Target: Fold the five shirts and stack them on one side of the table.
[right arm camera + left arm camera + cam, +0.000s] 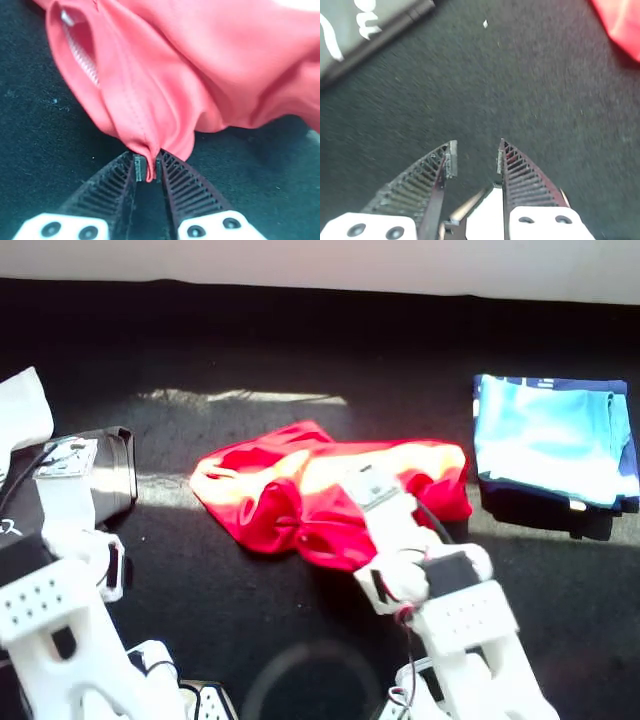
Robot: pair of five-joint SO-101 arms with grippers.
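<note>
At the far left edge of the high view, a white cloth (22, 410) lies on the black desk (250, 620). Just right of it is a dark item (112, 475), partly covered by the left arm (50, 610), which rises from the lower left corner. In the left wrist view the dark item (365, 25) fills the upper left corner and carries white markings. The left arm's jaws stand open with nothing between them, hanging over bare desk (485, 85), and their ribbed fingers (520, 175) are set apart. A corner of the red shirt (620, 22) shows at the upper right of that view.

The red shirt (300, 495) lies crumpled at the middle of the desk, bunched into folds, with a sunlit yellowish patch across its upper right part. The right arm (460, 620) comes up from the lower right of centre, and its front end lies over the lower right part of the shirt. In the right wrist view the right arm's jaws are closed on a pinched fold at the edge of the red shirt (200, 75). The fabric is squeezed between the two ribbed fingers (175, 175), and the rest of the garment spreads away across the upper part of the frame, over the dark desk (40, 125).

At the right of the high view, well apart from the red shirt, folded blue shirts (550, 440) sit in a neat pile near the desk's far right side, light blue on top with darker blue showing at the edges.
</note>
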